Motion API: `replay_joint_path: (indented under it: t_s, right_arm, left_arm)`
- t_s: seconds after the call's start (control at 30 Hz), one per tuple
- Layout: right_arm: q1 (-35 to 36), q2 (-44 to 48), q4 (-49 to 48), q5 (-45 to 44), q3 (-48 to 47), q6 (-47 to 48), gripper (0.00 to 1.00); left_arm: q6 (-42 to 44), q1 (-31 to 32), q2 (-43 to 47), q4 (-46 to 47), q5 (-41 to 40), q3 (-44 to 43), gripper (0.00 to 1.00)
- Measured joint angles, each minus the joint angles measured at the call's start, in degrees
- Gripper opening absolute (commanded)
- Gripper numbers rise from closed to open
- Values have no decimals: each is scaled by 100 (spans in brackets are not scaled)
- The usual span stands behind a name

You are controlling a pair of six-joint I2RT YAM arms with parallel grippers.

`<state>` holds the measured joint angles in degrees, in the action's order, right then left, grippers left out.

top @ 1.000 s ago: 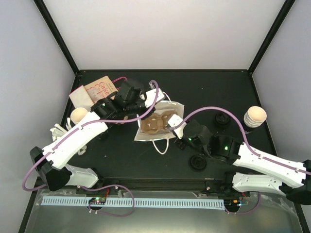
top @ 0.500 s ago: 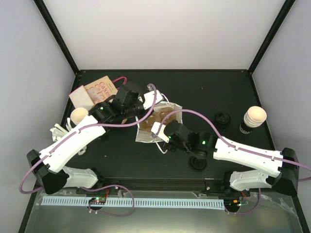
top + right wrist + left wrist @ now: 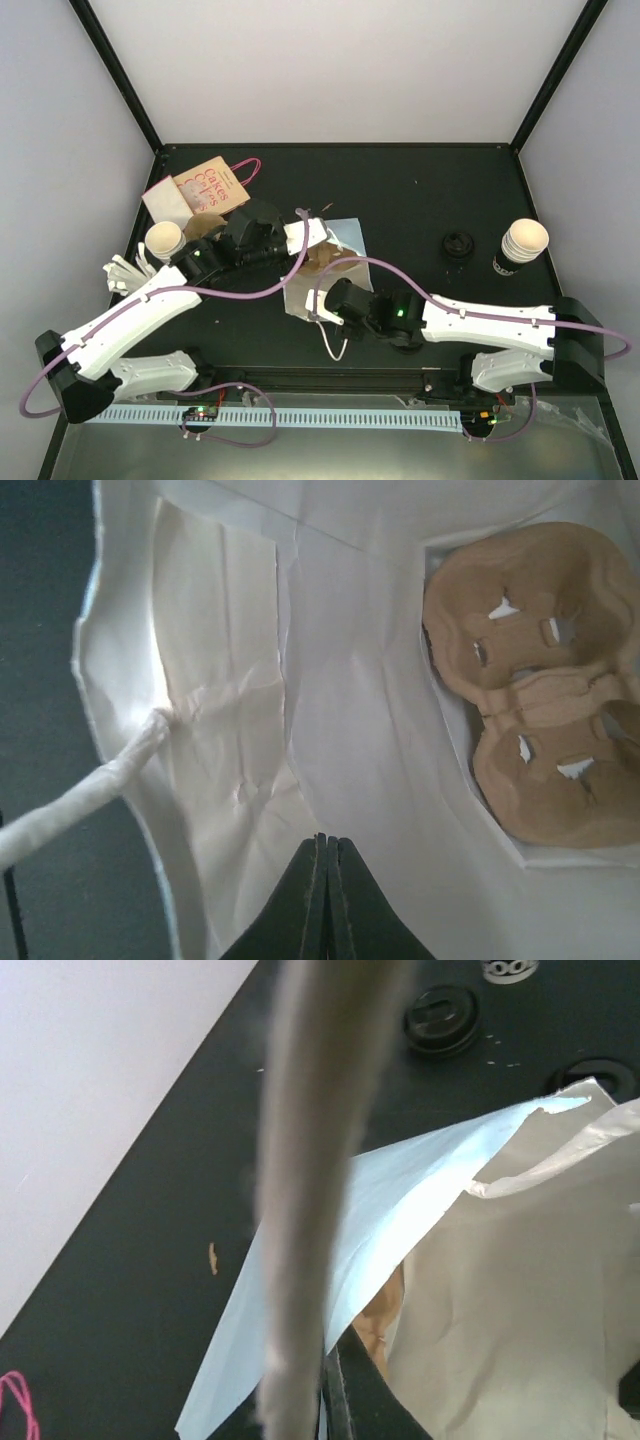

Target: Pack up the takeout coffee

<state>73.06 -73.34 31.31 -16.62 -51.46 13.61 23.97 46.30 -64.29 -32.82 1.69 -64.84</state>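
Pinching opposite sides of the white paper bag [image 3: 345, 238] mid-table, both grippers are fully closed: the left gripper [image 3: 330, 1390] at the far rim beside a twisted paper handle [image 3: 310, 1160], the right gripper [image 3: 325, 845] on the near wall. Inside lies a brown moulded-pulp cup carrier [image 3: 530, 700]. Such thin paper is probably light, floppy and easily torn; the stiffer folded rim or handles look the safest hold.

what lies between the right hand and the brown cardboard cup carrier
Only the creased wall of the white paper bag, in the right wrist view; the right hand is shut, the brown cardboard cup carrier lies beyond.
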Motion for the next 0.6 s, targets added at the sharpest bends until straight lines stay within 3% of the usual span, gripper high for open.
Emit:
replay_joint_path:
  t_s: [0.3, 0.6]
  right_arm:
    - [63, -4, -44, -33, 155, -195, 1]
    - [63, -39, -295, -852, 155, 83, 1]
  left_arm:
    - [-256, 339, 245, 35, 304, 304, 2]
    - [-505, 522, 267, 24, 457, 393, 2]
